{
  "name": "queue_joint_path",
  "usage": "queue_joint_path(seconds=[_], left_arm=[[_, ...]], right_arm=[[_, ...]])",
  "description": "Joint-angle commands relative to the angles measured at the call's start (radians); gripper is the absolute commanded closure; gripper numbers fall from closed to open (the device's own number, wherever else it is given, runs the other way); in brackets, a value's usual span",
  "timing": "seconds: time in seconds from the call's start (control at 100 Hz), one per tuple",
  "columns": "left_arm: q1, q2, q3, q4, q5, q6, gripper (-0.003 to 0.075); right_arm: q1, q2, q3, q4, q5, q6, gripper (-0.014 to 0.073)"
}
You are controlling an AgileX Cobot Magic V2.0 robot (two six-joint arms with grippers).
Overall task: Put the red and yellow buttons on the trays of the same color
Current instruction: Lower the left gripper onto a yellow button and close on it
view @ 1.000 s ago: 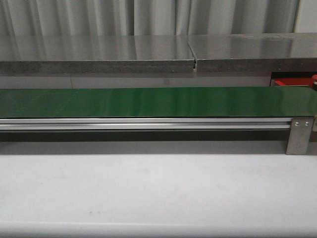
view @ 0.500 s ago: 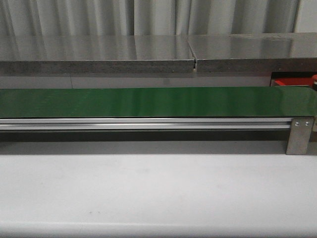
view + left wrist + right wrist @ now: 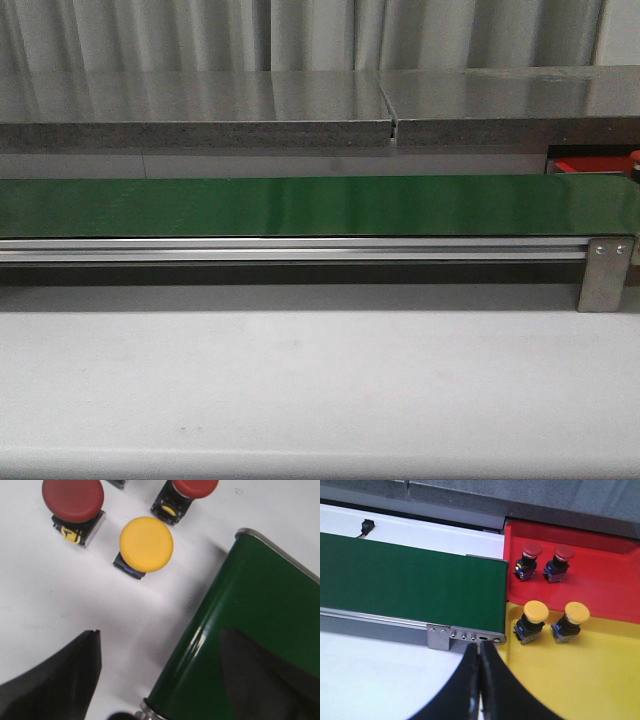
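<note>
Standing wide apart and empty, the left jaws (image 3: 160, 680) hung over the belt end (image 3: 240, 645); one yellow button (image 3: 146, 544) sat upright on the white worktop (image 3: 45, 605) just beyond it, two red buttons (image 3: 73, 499) farther out, open room around each. Right jaws (image 3: 480, 690) were pressed closed, empty, beside the yellow tray (image 3: 580, 680) and red tray (image 3: 605, 585), each already carrying two matching buttons.

A glossy dark green conveyor belt (image 3: 320, 205) crosses the plain white bench (image 3: 320, 380), and beside the belt's end sit a red plastic tray (image 3: 600, 580) and a yellow plastic tray (image 3: 580, 680), each holding matching mushroom-capped buttons on black bases.
</note>
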Motion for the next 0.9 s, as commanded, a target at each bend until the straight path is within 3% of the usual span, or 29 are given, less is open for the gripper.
queue_joint_path(seconds=[0.0,0.44,0.89], left_arm=[[0.003,-0.018,-0.076,-0.011,-0.009,-0.027,0.0227],[0.001,0.11,-0.163,-0.028,-0.018,-0.044,0.0227],[0.001,0.169,-0.163,-0.054,-0.139,-0.044,0.0228]], right_arm=[[0.0,-0.003,-0.027,0.015,-0.064,-0.011,0.0711],[0.0,-0.003,-0.027,0.015,-0.064,-0.011,0.0711],[0.0,-0.003,-0.027,0.015,-0.064,-0.011,0.0711]])
